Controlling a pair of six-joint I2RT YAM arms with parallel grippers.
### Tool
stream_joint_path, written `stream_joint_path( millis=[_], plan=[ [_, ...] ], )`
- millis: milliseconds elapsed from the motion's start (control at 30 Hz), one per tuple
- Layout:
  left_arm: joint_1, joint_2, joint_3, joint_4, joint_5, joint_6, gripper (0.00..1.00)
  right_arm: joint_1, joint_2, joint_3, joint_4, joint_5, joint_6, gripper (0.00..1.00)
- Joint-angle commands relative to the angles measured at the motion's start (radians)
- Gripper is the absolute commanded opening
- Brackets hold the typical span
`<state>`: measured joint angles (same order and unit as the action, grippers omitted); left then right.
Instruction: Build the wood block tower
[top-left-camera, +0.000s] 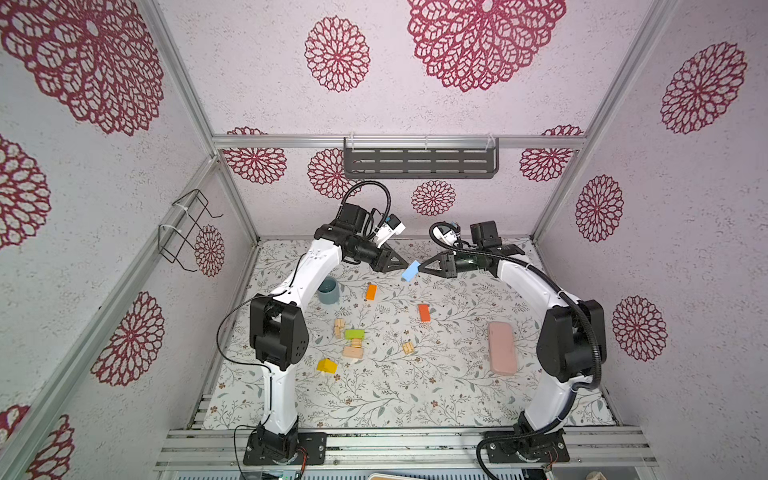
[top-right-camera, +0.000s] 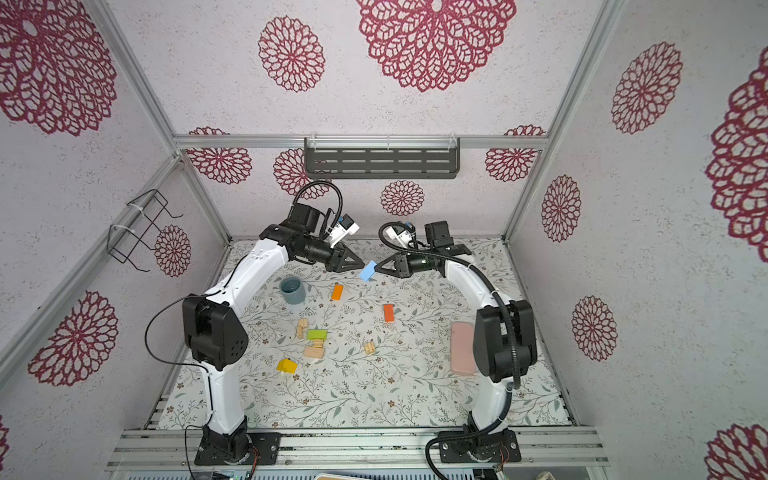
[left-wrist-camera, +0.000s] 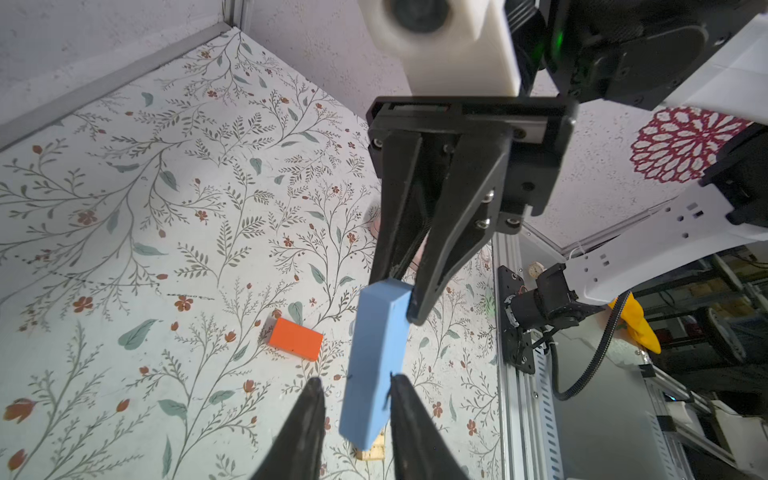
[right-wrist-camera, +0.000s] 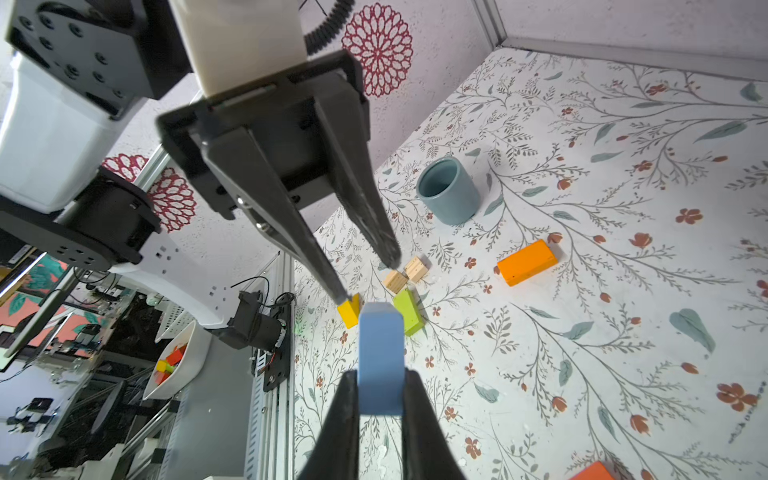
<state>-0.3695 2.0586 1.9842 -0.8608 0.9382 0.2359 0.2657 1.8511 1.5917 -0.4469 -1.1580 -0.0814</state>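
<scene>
In both top views the left arm (top-left-camera: 275, 392) and right arm (top-left-camera: 548, 399) rise from the metal rail (top-left-camera: 399, 446) along the bottom edge. The floral cloth (top-left-camera: 374, 399) fills the middle of the frame above it.

Nearest on the cloth, lower left of centre, lies the yellow block (top-left-camera: 326, 366). Just above it is a close cluster in a line: a plain wood block (top-left-camera: 353, 352), a small grooved block (top-left-camera: 356, 343) and the green block (top-left-camera: 354, 333). A second grooved block (top-left-camera: 339, 328) is just left of the green one. Whether any of these touch cannot be told. A third grooved block (top-left-camera: 408, 347) lies alone to their right, and the pink slab (top-left-camera: 502, 348) lies flat at the right of the frame.

Higher up come the red block (top-left-camera: 424, 312), then the orange block (top-left-camera: 371, 291) and the upright grey-blue mug (top-left-camera: 328, 289).

Above these, at frame centre, the grippers face each other over the cloth. The right gripper (right-wrist-camera: 380, 380) is clamped on one end of the light blue block (right-wrist-camera: 380, 349), which is held clear of the cloth. The left gripper (left-wrist-camera: 356, 379) has its jaws apart astride the block's other end. In the left wrist view one finger (left-wrist-camera: 409, 415) sits right at the block's side and a gap shows at the other.

Farthest, a dark slotted shelf (top-left-camera: 419, 160) hangs on the back wall. A short row of dark marks (right-wrist-camera: 744, 419) on the cloth is too small to read.
</scene>
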Motion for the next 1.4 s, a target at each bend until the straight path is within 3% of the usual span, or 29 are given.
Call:
stream_joint_path(
  millis=[0, 533, 767, 867, 1033, 1133, 1267, 1367],
  plan=[
    [0.002, 0.018, 0.037, -0.038, 0.045, 0.042, 0.32, -0.01, 0.004, 0.071, -0.117, -0.07, -0.102, 0.0],
    [-0.001, 0.043, 0.062, -0.048, 0.119, 0.029, 0.29, -0.014, 0.038, 0.138, -0.111, -0.101, -0.104, 0.0],
    [-0.008, 0.051, 0.073, -0.049, 0.134, 0.027, 0.15, -0.015, 0.038, 0.138, -0.09, -0.106, -0.094, 0.0],
    [-0.011, 0.056, 0.071, -0.049, 0.136, 0.026, 0.18, -0.014, 0.037, 0.134, -0.072, -0.106, -0.081, 0.0],
    [-0.018, 0.066, 0.079, -0.061, 0.134, 0.028, 0.38, -0.014, 0.035, 0.121, -0.021, -0.108, -0.043, 0.0],
    [-0.018, 0.067, 0.079, -0.056, 0.139, 0.024, 0.42, -0.014, 0.028, 0.108, 0.005, -0.112, -0.03, 0.0],
    [-0.019, 0.072, 0.084, -0.057, 0.149, 0.021, 0.22, -0.014, 0.02, 0.09, 0.043, -0.112, -0.003, 0.0],
    [-0.018, 0.072, 0.087, -0.056, 0.158, 0.019, 0.17, -0.014, 0.02, 0.087, 0.047, -0.115, 0.002, 0.0]
  ],
)
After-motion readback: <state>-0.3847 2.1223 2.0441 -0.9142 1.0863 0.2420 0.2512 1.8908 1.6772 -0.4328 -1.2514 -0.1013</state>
